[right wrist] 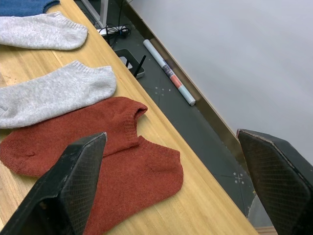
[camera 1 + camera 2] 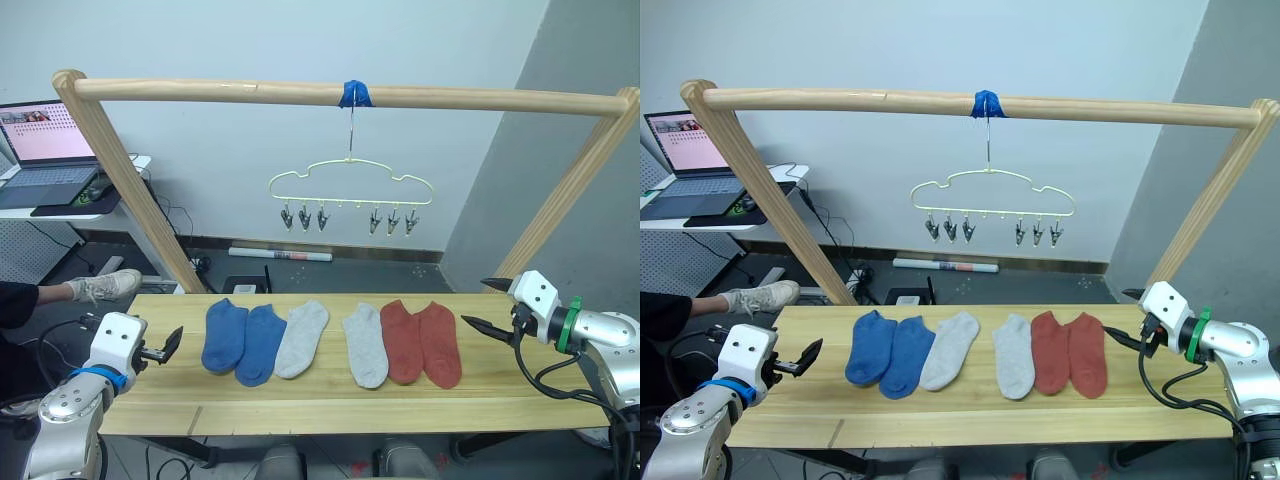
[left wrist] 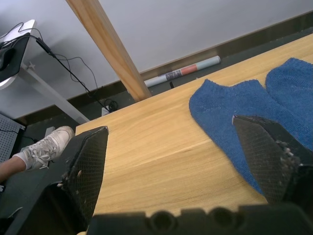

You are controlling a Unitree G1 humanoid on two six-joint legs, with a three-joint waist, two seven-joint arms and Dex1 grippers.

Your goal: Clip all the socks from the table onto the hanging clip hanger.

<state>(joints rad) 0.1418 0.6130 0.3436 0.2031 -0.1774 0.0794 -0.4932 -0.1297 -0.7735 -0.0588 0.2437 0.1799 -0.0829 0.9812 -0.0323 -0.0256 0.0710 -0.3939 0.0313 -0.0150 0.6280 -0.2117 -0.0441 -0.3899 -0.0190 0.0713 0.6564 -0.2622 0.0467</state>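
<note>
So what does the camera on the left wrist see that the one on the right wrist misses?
Left wrist alone: the slanted wooden post, a white sneaker on the floor. Right wrist alone: two light grey ankle socks, two rust-red ankle socks. Both: the pale wooden plank table, blue sock fabric, the rolled tube on the floor, the wall, and its own open gripper.

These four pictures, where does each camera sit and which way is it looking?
Left eye view: on the head, facing forward and down over the table, six socks, clip hanger; both arms show.
Right eye view: beside it, same scene.
Left wrist view: on the left wrist, looking along its open fingers at a blue sock.
Right wrist view: on the right wrist, past open fingers at rust-red socks.
All share the table.
</note>
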